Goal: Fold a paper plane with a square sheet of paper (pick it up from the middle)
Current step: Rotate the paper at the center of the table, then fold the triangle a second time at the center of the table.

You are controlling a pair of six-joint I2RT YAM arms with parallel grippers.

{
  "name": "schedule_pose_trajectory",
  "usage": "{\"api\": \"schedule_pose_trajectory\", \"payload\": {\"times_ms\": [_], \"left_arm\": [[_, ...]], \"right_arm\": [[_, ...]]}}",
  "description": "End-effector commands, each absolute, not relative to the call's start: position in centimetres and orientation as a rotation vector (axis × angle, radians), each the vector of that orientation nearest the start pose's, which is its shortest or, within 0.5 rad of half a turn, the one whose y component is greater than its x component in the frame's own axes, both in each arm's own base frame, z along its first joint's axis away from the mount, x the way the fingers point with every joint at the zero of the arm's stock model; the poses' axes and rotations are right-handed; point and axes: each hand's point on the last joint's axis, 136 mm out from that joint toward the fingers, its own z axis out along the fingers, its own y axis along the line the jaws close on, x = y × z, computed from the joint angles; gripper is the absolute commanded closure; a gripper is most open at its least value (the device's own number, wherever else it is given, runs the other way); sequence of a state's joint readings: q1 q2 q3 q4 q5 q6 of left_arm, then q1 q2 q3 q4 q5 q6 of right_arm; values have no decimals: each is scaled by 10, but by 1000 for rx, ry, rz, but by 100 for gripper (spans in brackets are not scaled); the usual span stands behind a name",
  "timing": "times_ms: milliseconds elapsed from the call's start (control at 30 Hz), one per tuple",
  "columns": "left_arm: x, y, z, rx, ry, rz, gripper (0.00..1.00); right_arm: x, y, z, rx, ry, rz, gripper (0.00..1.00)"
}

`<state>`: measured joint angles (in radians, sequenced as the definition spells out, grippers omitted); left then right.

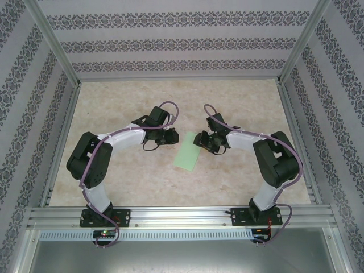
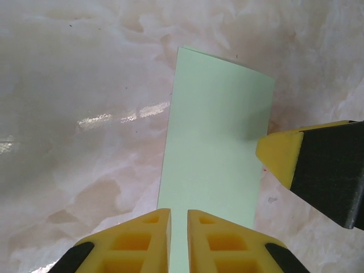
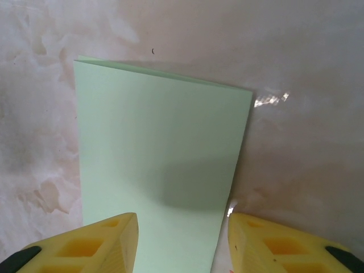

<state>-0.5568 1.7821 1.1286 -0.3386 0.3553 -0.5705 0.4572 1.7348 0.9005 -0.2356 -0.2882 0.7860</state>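
Top external: square sheet of paper (image 1: 187,154) reads as a long pale green rectangle, flat on the marbled table (image 1: 125,108). It lies btwn the two grippers, one short end right at their tips. Left gripper (image 1: 172,140) and right gripper (image 1: 199,140) face each other across that end. Patterned walls (image 1: 170,45) on three sides.

Left wrist cam gives what the top can't. The left gripper (image 2: 178,239) has jaws nearly together w/ a thin slit, green showing through it, nothing pinched. Paper (image 2: 213,142) runs straight ahead from the fingertips. A yellow fingertip (image 2: 280,152) of the right gripper sits at the paper's right edge; touching or not, can't tell.

Right wrist cam: right gripper (image 3: 182,244) has jaws wide apart, straddling the right edge of the paper (image 3: 159,148), not clamping it. Far edge looks doubled, two layers. Paper plain.
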Motion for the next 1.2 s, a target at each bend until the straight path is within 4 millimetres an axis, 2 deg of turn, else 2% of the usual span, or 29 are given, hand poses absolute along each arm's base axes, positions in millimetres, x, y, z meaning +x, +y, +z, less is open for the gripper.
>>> {"api": "schedule_pose_trajectory", "payload": {"times_ms": [0,233,467,567,633,667,733,767,800,833,900,1000,1167], "left_arm": [[342,-275,75,94,2708,-821,83],[341,-273,75,86,2705,-809,83],[341,-268,74,52,2702,-807,83],[339,-261,73,14,2696,-810,83],[338,-257,72,1,2694,-808,83],[338,-256,73,-5,2693,-804,83],[338,-254,73,-20,2684,-808,83],[339,-253,73,-24,2683,-808,83],[339,-254,73,-21,2681,-812,83],[340,-254,73,-20,2683,-815,83],[340,-255,73,-18,2685,-825,82],[340,-256,72,-34,2682,-851,82],[338,-258,63,-49,2706,-884,82]], "right_arm": [[337,230,32,299,2745,783,58],[345,245,36,228,2739,849,59],[356,261,30,114,2790,880,59],[360,253,34,110,2806,786,57],[360,239,43,119,2790,691,54],[360,236,47,113,2770,696,56],[357,239,54,111,2740,800,57],[354,239,54,116,2752,826,50],[350,231,53,136,2777,769,44],[346,223,52,148,2784,695,44],[338,220,54,142,2781,682,47],[328,236,58,126,2769,765,53],[318,253,45,134,2801,807,57]]}}
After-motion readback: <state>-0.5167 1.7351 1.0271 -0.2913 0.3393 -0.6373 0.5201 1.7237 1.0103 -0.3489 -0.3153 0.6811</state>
